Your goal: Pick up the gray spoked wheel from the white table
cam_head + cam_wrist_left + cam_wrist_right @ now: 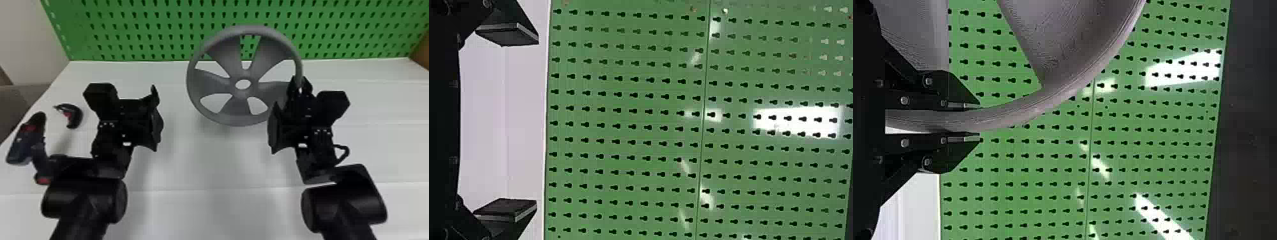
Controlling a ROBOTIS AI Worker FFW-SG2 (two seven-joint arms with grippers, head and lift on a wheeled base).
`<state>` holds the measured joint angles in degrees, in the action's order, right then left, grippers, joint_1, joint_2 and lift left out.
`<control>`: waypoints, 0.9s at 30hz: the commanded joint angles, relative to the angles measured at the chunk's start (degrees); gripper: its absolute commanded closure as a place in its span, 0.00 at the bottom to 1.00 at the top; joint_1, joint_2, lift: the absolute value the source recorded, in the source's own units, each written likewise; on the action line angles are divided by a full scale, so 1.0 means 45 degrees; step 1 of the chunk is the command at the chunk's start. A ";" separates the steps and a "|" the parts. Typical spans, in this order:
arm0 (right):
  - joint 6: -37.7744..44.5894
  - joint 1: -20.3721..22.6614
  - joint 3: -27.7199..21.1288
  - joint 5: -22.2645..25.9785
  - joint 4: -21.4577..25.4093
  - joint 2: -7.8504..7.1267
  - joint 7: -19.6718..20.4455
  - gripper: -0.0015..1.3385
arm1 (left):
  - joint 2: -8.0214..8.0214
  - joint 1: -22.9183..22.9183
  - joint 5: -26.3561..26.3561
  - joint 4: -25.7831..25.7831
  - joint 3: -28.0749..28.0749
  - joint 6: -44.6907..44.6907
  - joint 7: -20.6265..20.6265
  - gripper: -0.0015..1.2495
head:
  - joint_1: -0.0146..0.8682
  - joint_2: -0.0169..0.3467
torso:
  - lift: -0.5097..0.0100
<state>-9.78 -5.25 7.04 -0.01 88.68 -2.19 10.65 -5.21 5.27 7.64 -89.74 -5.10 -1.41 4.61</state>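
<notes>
The right gripper is pinching the gray spoked wheel by its edge. One flat black finger is on each side of the rim. The left gripper is spread wide, with nothing between its fingers, over the left part of the table, well apart from the wheel.

The wheel is near the far side, a little right of the middle. It is up on its edge, with its round face showing. I cannot tell if its bottom touches the table. It has five wide, flat spokes and a round hole in the middle. The rim is thin and curved. Up close it has tiny lines all over, like ridges.

The white table is flat, with long straight lines across it. At the far left is a small black and red curved thing. Nearer, at the left edge, is a dark blue and red tool with a handle. Behind the table is a green board with rows of little keyhole shapes.
</notes>
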 commanded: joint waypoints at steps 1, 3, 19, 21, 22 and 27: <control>0.0336 0.0015 0.0057 0.0080 0.0039 -0.0021 -0.0003 0.87 | -0.0014 -0.0020 -0.0058 0.0000 0.0020 -0.0020 0.0011 0.10 | 0.89 0.14 | 0.77; 0.0473 -0.0024 0.0116 0.0061 0.0059 -0.0040 -0.0003 0.87 | -0.0014 -0.0039 -0.0156 0.0000 0.0020 -0.0020 0.0011 0.10 | 0.89 0.14 | 0.77; 0.0747 -0.0063 0.0096 -0.0095 0.0059 -0.0040 -0.0003 0.87 | 0.0006 -0.0176 -0.0214 0.0000 -0.0039 -0.0391 0.0343 0.10 | 0.89 0.14 | 0.77; 0.0747 -0.0063 0.0096 -0.0095 0.0059 -0.0040 -0.0003 0.87 | 0.0006 -0.0176 -0.0214 0.0000 -0.0039 -0.0391 0.0343 0.10 | 0.89 0.14 | 0.77; 0.0747 -0.0083 0.0096 -0.0095 0.0039 -0.0040 -0.0003 0.87 | 0.0006 -0.0176 -0.0234 0.0000 -0.0039 -0.0391 0.0343 0.10 | 0.89 0.14 | 0.77; 0.0766 -0.0102 0.0116 -0.0095 0.0059 -0.0040 -0.0003 0.87 | 0.0006 -0.0176 -0.0214 0.0000 -0.0039 -0.0391 0.0343 0.10 | 0.89 0.14 | 0.77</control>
<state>-6.41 -5.61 7.47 -0.44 88.95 -2.37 10.64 -5.19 4.47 6.63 -89.74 -5.26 -3.16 6.15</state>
